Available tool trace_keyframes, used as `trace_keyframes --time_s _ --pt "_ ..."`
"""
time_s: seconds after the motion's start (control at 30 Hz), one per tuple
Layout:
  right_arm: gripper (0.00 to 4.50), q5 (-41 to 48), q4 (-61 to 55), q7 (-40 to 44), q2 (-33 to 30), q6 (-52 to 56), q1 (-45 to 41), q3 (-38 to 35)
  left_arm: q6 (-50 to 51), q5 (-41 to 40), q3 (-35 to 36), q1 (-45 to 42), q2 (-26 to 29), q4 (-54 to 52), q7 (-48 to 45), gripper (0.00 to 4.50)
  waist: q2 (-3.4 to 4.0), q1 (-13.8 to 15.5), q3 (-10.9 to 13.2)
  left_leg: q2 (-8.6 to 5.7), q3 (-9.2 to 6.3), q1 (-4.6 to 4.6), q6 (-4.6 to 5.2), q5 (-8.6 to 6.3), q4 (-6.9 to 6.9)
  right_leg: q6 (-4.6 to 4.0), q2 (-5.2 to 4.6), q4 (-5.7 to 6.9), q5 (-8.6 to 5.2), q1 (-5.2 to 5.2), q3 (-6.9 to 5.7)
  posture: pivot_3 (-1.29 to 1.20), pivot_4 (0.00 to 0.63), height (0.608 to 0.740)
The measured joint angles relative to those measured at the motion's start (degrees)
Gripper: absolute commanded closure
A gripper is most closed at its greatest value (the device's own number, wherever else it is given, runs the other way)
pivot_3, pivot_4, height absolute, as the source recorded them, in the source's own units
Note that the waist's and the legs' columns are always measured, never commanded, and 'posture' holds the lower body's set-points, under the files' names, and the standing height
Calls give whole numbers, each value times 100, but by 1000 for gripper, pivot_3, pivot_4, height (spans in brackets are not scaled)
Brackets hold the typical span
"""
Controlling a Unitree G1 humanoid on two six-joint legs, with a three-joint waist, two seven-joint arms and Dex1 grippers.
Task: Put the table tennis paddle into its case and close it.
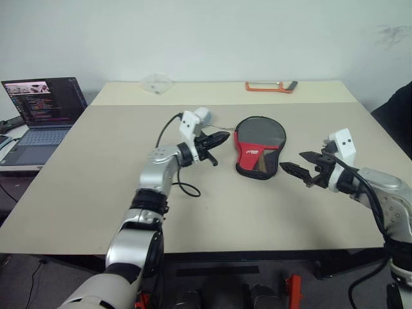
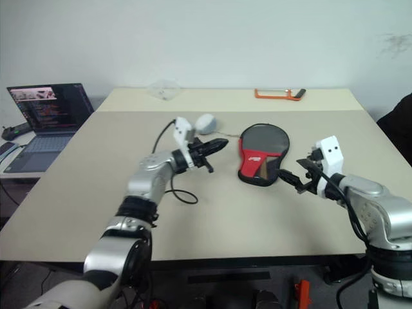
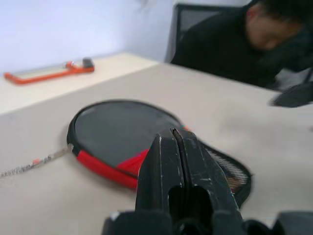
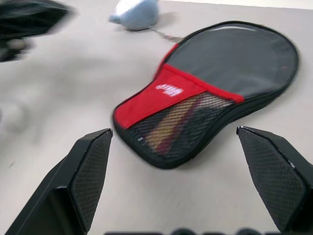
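Head view: right gripper nearest, fingers apart, empty; left gripper fingers together. Case flat on worktop between them.
Right wrist: paddle handle visible through case mesh.
Left wrist: person seated behind.

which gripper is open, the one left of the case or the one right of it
The right gripper, right of the case: its fingers are spread wide, while the left gripper is pinched shut.
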Motion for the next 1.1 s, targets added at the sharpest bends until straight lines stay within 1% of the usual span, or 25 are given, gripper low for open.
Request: trace_keyframes --time_s 0.13,0.23,0.4,0.57,0.7,0.87,1.1 --pt "0 -338 792 -261 310 -155 -359 177 745 -404 69 722 421 -1172 -121 4460 2 -9 -1 -1 -2 1 -2 1 1 -1 -1 3 0 0 -1 0 150 740" --pt "0 -697 1725 -539 640 -425 -852 291 1330 -793 140 1258 837 -2052 -194 4460 2 -26 -1 0 1 1 -14 8 1 -4 -1 2 2 0 0 0 150 740" --pt "0 -996 3164 -810 1229 -1089 -1560 259 2115 -1410 292 1745 1394 -3127 -334 4460 3 -42 -1 1 4 3 -13 8 0 -5 1 2 3 1 1 0 150 740" --pt "0 -1304 4341 -894 1488 -1693 -1963 279 2450 -1694 306 2021 1541 -3533 -282 4460 3 -31 -1 1 2 2 -13 8 0 -5 1 1 3 1 -2 0 150 740" --pt "0 -1439 4883 -803 1647 -1858 -2094 302 2532 -1856 316 2016 1571 -3784 -218 4460 3 -63 -1 2 4 3 -13 8 -1 -6 2 1 3 2 0 0 150 740" --pt "0 -1650 5551 -724 1726 -2087 -2419 311 2540 -1935 314 2017 1626 -3830 -140 4460 3 -98 -2 2 7 7 -13 8 0 -6 3 2 4 3 2 0 150 740" --pt "0 -1961 6273 -577 1845 -2469 -2791 413 2534 -1952 300 1975 1632 -3830 -25 4460 3 -144 -3 11 28 48 2 -1 -9 -12 7 4 8 25 16 0 150 740"
